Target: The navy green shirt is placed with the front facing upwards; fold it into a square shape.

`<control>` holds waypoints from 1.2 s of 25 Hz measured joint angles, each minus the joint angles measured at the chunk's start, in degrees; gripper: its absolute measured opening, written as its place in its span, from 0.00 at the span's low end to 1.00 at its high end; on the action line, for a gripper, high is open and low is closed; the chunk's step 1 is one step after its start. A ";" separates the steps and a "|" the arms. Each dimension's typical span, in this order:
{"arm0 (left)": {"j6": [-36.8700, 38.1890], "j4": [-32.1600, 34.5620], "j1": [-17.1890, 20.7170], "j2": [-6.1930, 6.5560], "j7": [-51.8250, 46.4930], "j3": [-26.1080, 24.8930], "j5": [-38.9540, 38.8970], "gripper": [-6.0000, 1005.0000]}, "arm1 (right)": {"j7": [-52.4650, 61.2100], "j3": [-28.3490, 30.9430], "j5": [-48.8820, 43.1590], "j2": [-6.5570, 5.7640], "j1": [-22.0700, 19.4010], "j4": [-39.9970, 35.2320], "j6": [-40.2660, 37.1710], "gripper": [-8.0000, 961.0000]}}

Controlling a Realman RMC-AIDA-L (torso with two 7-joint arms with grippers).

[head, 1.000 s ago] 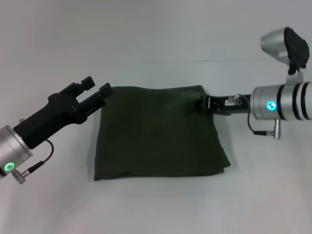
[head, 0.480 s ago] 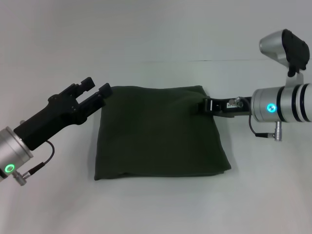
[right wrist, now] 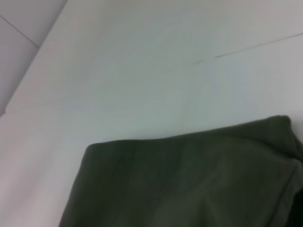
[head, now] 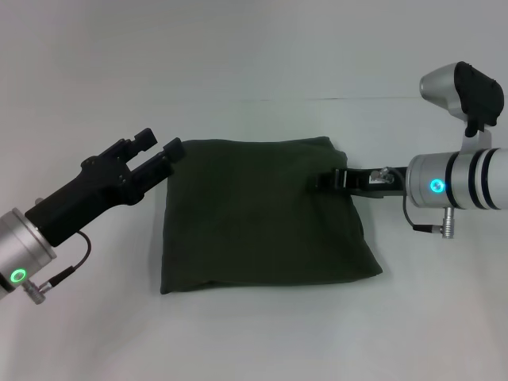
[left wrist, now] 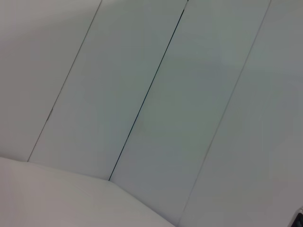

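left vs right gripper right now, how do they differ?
The left gripper sits at the folded shirt's far left corner, jaws open and holding nothing. The right gripper lies over the shirt's right edge, flat and low; its jaws are nearly closed. Both are black.

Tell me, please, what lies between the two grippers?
In the head view, the folded navy green shirt fills the stretch between the left gripper at its far left corner and the right gripper at its right edge.

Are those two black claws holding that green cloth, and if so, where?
The left tool is open beside the navy green shirt's far-left corner, holding nothing. The right tool lies at its right edge; whether it grips the cloth cannot be told.
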 joint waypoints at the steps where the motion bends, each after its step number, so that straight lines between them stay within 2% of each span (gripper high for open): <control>1: -0.01 0.00 0.00 0.00 0.00 0.00 0.00 0.72 | 0.00 0.10 0.12 0.14 0.00 -0.08 0.08 0.18; 5: -0.04 -0.01 0.00 0.02 0.00 0.00 0.02 0.71 | 0.13 0.29 0.36 0.38 -0.06 -0.64 -0.22 0.19; 7: -0.04 0.00 0.00 0.06 0.00 0.00 0.02 0.71 | 0.38 0.35 0.37 0.09 -0.08 -0.64 -0.48 0.40; 13: -0.04 0.00 0.08 0.09 0.00 -0.24 0.00 0.71 | 1.60 1.79 0.49 -1.53 -0.01 -0.68 -2.08 0.67; 18: -0.04 0.00 -0.15 0.03 0.00 -0.33 -0.05 0.71 | 2.75 2.68 0.51 -1.81 0.65 -0.69 -1.45 0.72; 30: -0.03 0.00 -0.57 0.25 -0.01 -0.42 -0.92 0.71 | 3.41 4.05 1.38 0.37 1.26 -0.30 4.05 0.72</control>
